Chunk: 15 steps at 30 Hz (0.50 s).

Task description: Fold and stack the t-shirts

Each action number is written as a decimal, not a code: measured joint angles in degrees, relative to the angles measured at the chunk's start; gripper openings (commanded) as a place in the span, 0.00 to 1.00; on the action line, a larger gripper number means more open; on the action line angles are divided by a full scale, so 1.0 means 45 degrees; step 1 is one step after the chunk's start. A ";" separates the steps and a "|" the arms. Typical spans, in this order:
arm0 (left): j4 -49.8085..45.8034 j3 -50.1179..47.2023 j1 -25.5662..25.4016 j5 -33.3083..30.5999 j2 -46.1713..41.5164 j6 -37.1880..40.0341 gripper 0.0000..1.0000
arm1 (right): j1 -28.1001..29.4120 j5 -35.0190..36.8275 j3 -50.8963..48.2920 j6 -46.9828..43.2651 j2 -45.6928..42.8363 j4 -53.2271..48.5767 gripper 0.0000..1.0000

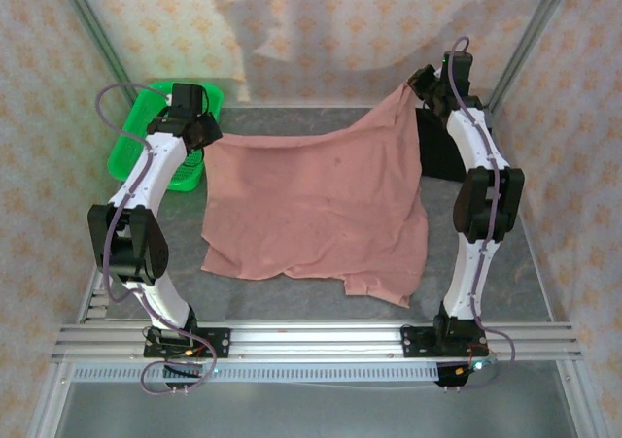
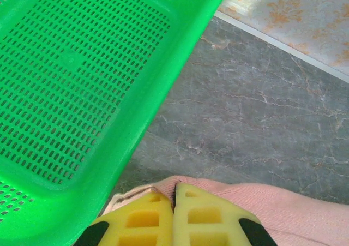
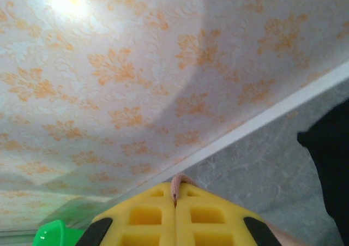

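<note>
Left claw raised, right claw raised, pinching pink shirt

Dusty salmon-pink cloth t-shirt; plain black cloth t-shirt; bright green plastic mesh basket; grey marbled tabletop; cream wall with orange floral print.

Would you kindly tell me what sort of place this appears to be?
Probably a robot lab cell: an aluminium rail carrying two arms, patterned backdrop panels in a metal frame, and a pink t-shirt held over the table.
</note>
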 measured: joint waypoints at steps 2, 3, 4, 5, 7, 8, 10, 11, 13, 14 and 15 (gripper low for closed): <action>-0.0034 -0.0078 0.0000 0.0199 -0.0131 0.0000 0.00 | 0.0000 0.0053 -0.0884 0.0121 -0.0607 -0.0063 0.00; -0.0078 -0.0160 0.0000 0.0272 -0.0243 -0.0010 0.00 | 0.0000 0.0097 -0.1399 0.0199 -0.0986 -0.0117 0.00; -0.0087 -0.0345 0.0000 0.0335 -0.0413 -0.0039 0.00 | 0.0000 0.0160 -0.2035 0.0291 -0.1501 -0.0199 0.00; -0.0102 -0.0534 0.0000 0.0389 -0.0568 -0.0058 0.00 | 0.0000 0.0223 -0.2550 0.0355 -0.1923 -0.0238 0.00; -0.0189 -0.1030 0.0000 0.0500 -0.0937 -0.0092 0.00 | 0.0005 0.0369 -0.3857 0.0520 -0.3021 -0.0243 0.00; -0.0223 -0.1336 0.0015 0.0559 -0.1132 -0.0092 0.00 | 0.0000 0.0471 -0.4609 0.0622 -0.3677 -0.0233 0.00; -0.0272 -0.1933 0.0024 0.0578 -0.1418 -0.0151 0.00 | -0.0005 0.0593 -0.5790 0.0826 -0.4779 -0.0228 0.00; -0.0282 -0.2263 0.0053 0.0593 -0.1520 -0.0189 0.00 | -0.0010 0.0627 -0.6295 0.0913 -0.5270 -0.0204 0.00; -0.0306 -0.2788 0.0102 0.0622 -0.1588 -0.0272 0.00 | -0.0010 0.0670 -0.7062 0.1088 -0.5965 -0.0219 0.00; -0.0306 -0.3070 0.0112 0.0617 -0.1593 -0.0291 0.00 | -0.0005 0.0670 -0.7441 0.1180 -0.6271 -0.0209 0.00; -0.0306 -0.3332 0.0146 0.0622 -0.1593 -0.0306 0.00 | -0.0005 0.0675 -0.7839 0.1258 -0.6518 -0.0194 0.00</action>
